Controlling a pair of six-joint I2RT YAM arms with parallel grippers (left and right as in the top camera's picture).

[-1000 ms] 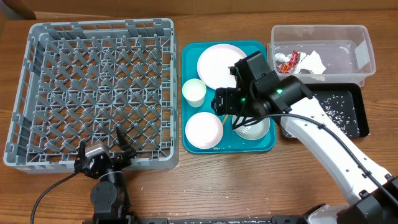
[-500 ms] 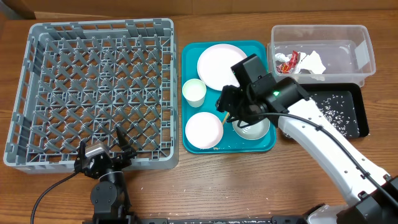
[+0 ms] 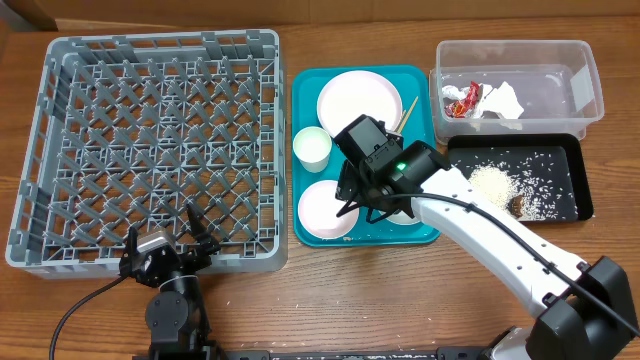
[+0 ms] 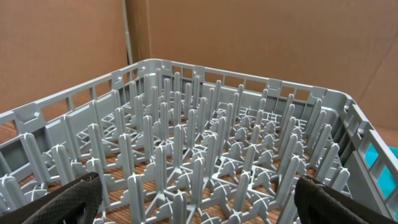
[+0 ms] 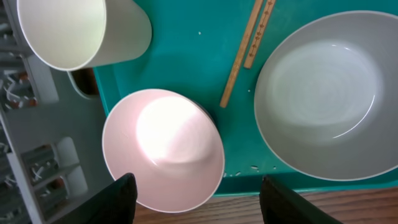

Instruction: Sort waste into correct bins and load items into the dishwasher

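Note:
The grey dish rack (image 3: 160,150) fills the left of the table and the left wrist view (image 4: 205,143). On the teal tray (image 3: 300,110) lie a plate (image 3: 350,95), a cup (image 3: 312,148), a bowl (image 3: 322,210) and chopsticks (image 3: 404,112). My right gripper (image 5: 202,202) is open and empty, hovering over the near tray edge between the pinkish bowl (image 5: 165,146) and a second bowl (image 5: 329,93), with the cup (image 5: 81,31) and chopsticks (image 5: 245,50) beyond. The clear tub (image 3: 580,70) holds the wrapper (image 3: 462,98) and napkin (image 3: 500,100). The black tray (image 3: 575,160) holds rice (image 3: 490,185) and a brown scrap (image 3: 517,207). My left gripper (image 4: 199,205) is open at the rack's front edge.
The right arm (image 3: 470,215) crosses over the tray's right side and hides the second bowl in the overhead view. Cardboard walls (image 4: 261,37) stand behind the rack. Bare wooden table (image 3: 400,300) lies in front of the tray.
My right gripper has moved lower between the two bowls. The rice heap on the black tray is now uncovered. The left arm has not moved.

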